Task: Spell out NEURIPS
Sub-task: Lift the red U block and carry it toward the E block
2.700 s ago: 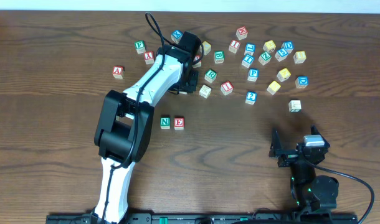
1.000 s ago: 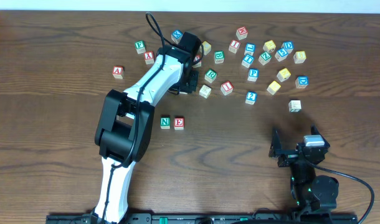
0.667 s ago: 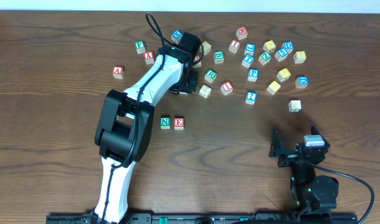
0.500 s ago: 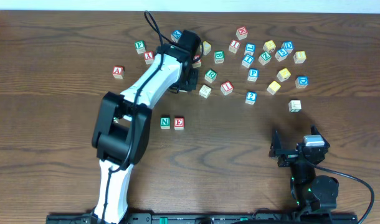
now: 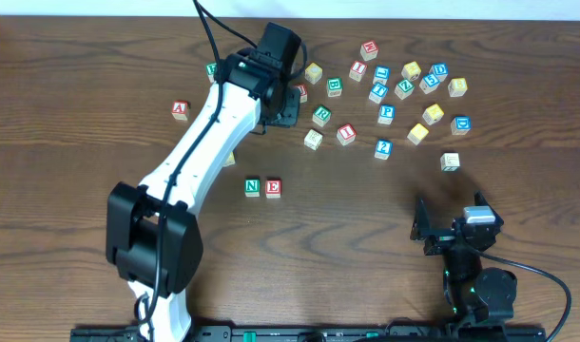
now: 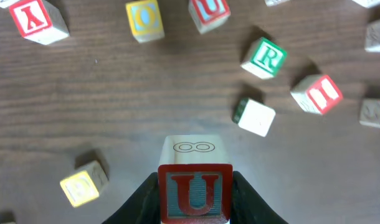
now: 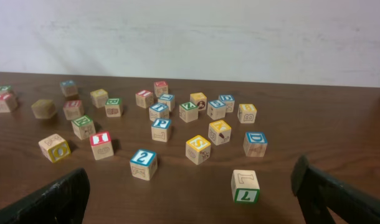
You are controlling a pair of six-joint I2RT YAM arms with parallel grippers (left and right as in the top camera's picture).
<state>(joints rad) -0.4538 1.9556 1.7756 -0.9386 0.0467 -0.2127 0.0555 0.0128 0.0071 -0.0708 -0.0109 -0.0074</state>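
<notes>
Stretching beneath the U cube (image 6: 195, 190): dark wood table (image 5: 366, 218).

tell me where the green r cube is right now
In the overhead view the green R cube lies far-centre on the table, just right of the left gripper, which holds a red U cube, with the red I cube at its near right.

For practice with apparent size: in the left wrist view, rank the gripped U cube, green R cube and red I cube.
1. gripped U cube: largest, being nearest the camera.
2. R cube and I cube: look alike, unranked.
</notes>
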